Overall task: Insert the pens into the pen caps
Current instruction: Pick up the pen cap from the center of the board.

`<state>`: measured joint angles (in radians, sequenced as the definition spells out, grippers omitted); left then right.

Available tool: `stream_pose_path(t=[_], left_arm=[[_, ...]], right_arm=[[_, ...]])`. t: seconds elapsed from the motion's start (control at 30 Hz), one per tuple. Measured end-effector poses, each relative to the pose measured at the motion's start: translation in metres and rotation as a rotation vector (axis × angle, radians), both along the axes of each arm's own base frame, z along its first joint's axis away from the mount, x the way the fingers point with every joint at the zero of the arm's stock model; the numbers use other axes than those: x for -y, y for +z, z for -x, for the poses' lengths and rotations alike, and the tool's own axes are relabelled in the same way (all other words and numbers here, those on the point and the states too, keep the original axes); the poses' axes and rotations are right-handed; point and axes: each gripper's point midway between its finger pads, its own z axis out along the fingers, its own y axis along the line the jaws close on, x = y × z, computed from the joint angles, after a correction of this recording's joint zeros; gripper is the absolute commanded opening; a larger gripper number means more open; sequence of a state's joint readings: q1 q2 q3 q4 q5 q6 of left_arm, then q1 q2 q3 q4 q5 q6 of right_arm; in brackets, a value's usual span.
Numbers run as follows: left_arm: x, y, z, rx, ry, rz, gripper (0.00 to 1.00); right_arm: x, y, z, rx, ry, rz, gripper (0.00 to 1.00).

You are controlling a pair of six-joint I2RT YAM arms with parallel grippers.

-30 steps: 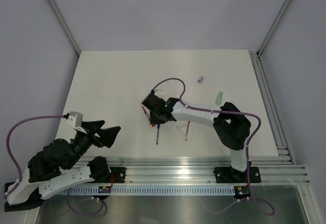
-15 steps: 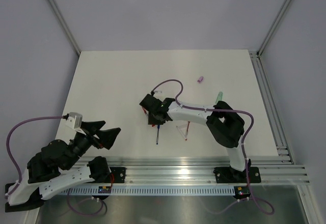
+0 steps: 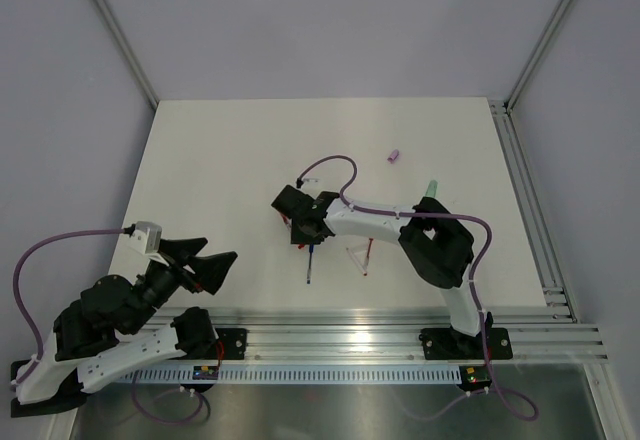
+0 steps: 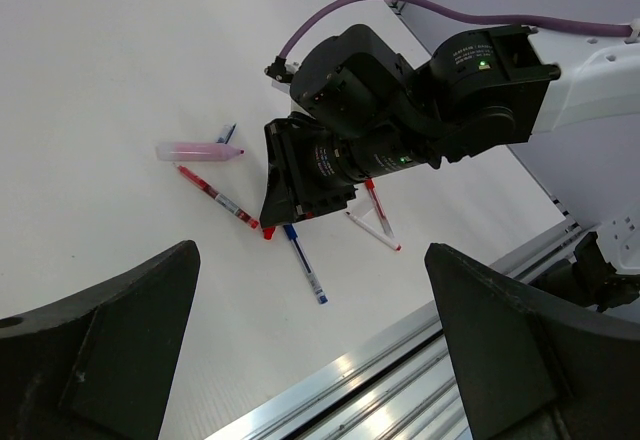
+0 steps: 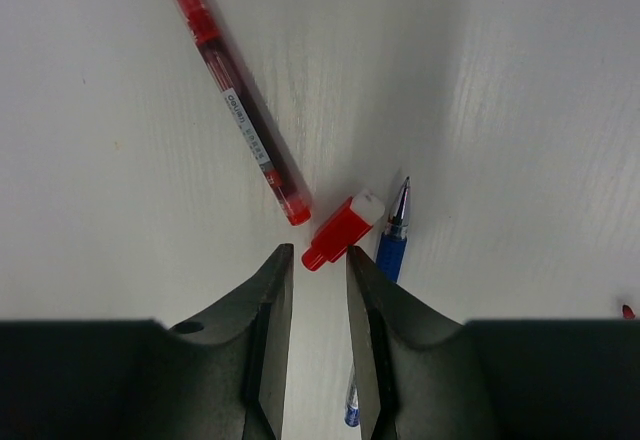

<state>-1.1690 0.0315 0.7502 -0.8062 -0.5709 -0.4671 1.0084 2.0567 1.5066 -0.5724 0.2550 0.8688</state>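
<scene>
Near the middle of the white worktop, a little towards its near edge, the right end effector hangs low over a small red plastic pen cap with a pale end. Its fingers stand a narrow gap apart and pinch nothing. The cap's red end lies right at the mouth of that gap, and the rest of it points slantwise away from the fingers.

A thin red stick pen with a clear barrel ends just beside the cap on one side. The tip of a blue stick pen lies just beside it on the other.

The left end effector is spread wide and empty above the near left corner, well apart from the pens.

The step looks to be picking up the red cap. To do it well, I'd push the fingers a touch further on so the pads meet the cap's body rather than its very end. A turn of the wrist to square them with the slanted cap would help too. The squeeze should be slow, since so small and smooth a tube may squirt out. The finger on the blue pen's side has little room and should not drag that tip along.
</scene>
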Motion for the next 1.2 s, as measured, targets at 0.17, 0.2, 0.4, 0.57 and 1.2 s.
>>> stream_pose_path(t=[0.17,0.2,0.4,0.57,1.2], left_arm=[[0.0,0.0,0.0,0.0,0.0,0.0,0.99],[0.0,0.0,0.0,0.0,0.0,0.0,0.99],[0.0,0.0,0.0,0.001,0.001,-0.001,0.99],[0.0,0.0,0.0,0.002,0.001,-0.003,0.99],[-0.002,0.001,0.001,0.007,0.001,0.008,0.99]], right_arm=[[0.003,-0.002,-0.003,0.012,-0.011,0.017,0.34],[0.004,-0.002,-0.004,0.014,-0.013,0.02,0.33],[0.006,-0.006,-0.008,0.022,-0.023,0.037,0.33],[0.007,-0.008,-0.009,0.02,-0.026,0.04,0.33],[0.006,-0.016,-0.011,0.009,-0.032,0.072,0.32]])
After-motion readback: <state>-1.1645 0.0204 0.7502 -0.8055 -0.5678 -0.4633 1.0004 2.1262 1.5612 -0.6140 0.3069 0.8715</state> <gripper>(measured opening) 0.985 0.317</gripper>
